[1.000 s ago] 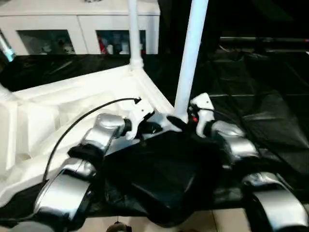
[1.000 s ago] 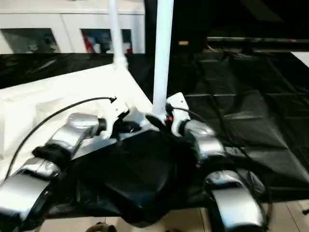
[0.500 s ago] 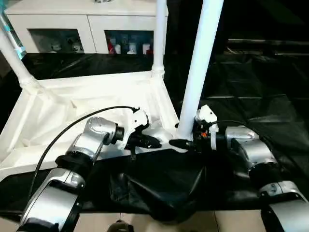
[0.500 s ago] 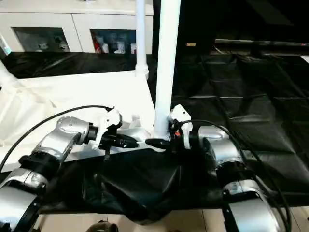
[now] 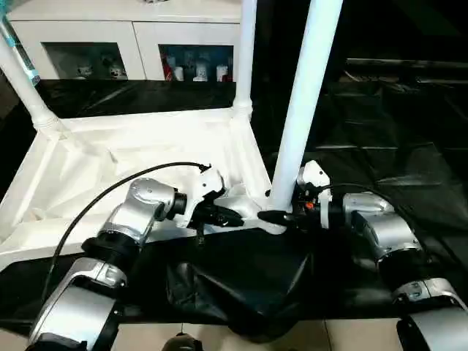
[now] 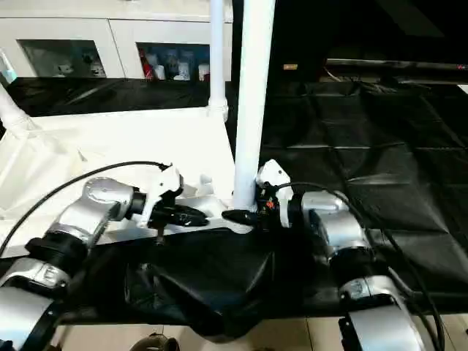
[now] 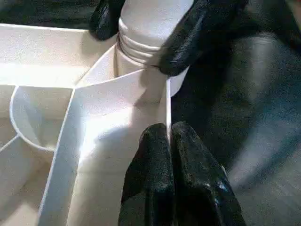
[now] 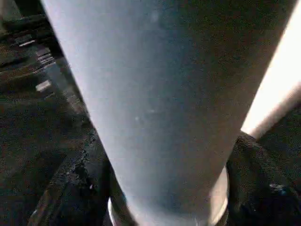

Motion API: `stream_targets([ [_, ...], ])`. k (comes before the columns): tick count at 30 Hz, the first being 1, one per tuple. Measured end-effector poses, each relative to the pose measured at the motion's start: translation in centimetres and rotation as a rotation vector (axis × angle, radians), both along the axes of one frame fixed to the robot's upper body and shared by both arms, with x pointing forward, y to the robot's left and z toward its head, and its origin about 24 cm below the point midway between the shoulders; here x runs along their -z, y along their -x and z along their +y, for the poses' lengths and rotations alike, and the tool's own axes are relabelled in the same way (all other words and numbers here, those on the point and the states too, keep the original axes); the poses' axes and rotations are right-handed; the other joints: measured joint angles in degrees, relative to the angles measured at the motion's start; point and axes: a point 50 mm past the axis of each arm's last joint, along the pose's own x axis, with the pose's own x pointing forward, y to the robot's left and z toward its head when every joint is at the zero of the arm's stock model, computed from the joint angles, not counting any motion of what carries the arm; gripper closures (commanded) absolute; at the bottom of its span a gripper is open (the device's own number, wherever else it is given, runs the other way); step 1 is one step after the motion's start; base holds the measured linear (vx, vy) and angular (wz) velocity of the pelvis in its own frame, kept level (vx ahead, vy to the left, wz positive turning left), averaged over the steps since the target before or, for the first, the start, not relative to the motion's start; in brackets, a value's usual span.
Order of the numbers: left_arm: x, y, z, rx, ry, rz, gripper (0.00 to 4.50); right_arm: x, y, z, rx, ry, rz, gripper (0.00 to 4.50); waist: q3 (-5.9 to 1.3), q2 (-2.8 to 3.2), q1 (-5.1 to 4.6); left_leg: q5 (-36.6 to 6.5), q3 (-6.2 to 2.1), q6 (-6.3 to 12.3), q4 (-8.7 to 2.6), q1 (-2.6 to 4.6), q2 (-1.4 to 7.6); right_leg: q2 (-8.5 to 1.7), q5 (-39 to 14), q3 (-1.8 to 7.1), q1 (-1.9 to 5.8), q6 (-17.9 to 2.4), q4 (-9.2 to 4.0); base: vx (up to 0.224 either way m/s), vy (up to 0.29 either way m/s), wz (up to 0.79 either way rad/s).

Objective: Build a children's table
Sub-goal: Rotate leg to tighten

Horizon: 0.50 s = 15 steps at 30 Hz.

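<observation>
Both grippers work at the near corner of the upturned tabletop (image 5: 139, 153), which lies underside up on the black-covered bench (image 5: 409, 153). That tabletop is the largest piece: a white moulded rectangle with a raised rim and thin ribs. I judge it light for its size and stiff across the ribs, though the thin walls would flex if pinched, so it is best steadied by pressing down on a rib or the rim close to a socket.

Three legs stand upright in their corner sockets. The near leg (image 5: 303, 110) rises from the near corner, one far leg (image 5: 246, 55) stands at the back corner, and another (image 5: 22, 84) leans up at the far left. These look like hollow tapered tubes, smooth and probably slippery. A grip low down, just above the ringed collar, gives the best control, since a hold higher up would lever the socket.

The right gripper (image 5: 276, 216) is placed exactly there, its black fingers (image 7: 188, 37) set to either side of the near leg's base and closing in on it. Whether they already press the plastic I cannot tell.

The left gripper (image 7: 170, 155) has its fingers together, tips resting against the rib edge just beside that corner socket (image 7: 141, 61), bracing the tabletop.
</observation>
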Motion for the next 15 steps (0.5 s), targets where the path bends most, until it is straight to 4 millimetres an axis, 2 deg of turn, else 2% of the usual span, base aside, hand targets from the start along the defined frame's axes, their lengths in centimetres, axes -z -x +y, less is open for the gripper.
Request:
stream_targets([
  [4,0.0,-1.1,-1.7,-0.135,-0.005,-0.034,4.5,0.3,-1.5,0.8,0.273,-0.014,-0.018,1.8,0.0,0.0,-0.86,0.0,-0.01,0.0,-0.01,0.04,-0.01,0.0,0.0,0.0,0.02,0.0,0.01,0.0,0.0,0.0],
  [8,-0.1,-1.9,-3.9,-0.252,0.0,-0.043,4.5,0.2,-2.7,1.5,0.526,-0.028,-0.028,1.8,0.0,0.0,-0.96,0.0,-0.01,-0.01,-0.07,0.02,-0.02,0.0,0.0,0.01,0.0,0.0,-0.07,0.0,0.0,0.0],
  [13,-0.2,-2.1,-4.4,-0.293,0.002,-0.046,4.5,0.0,-3.2,2.3,0.609,-0.034,-0.023,1.8,-0.04,0.07,-0.93,0.0,-0.01,0.0,-0.12,0.01,-0.02,0.02,-0.1,0.01,-0.01,0.2,-0.1,0.0,0.0,0.0],
  [15,-0.2,-2.1,-4.3,-0.288,0.005,-0.041,4.5,0.0,-3.2,2.3,0.591,-0.047,-0.021,1.24,-0.04,0.07,-0.93,0.0,-0.01,0.0,-0.12,0.01,-0.02,0.02,-0.1,0.01,-0.01,0.2,-0.11,0.0,0.0,0.0],
])
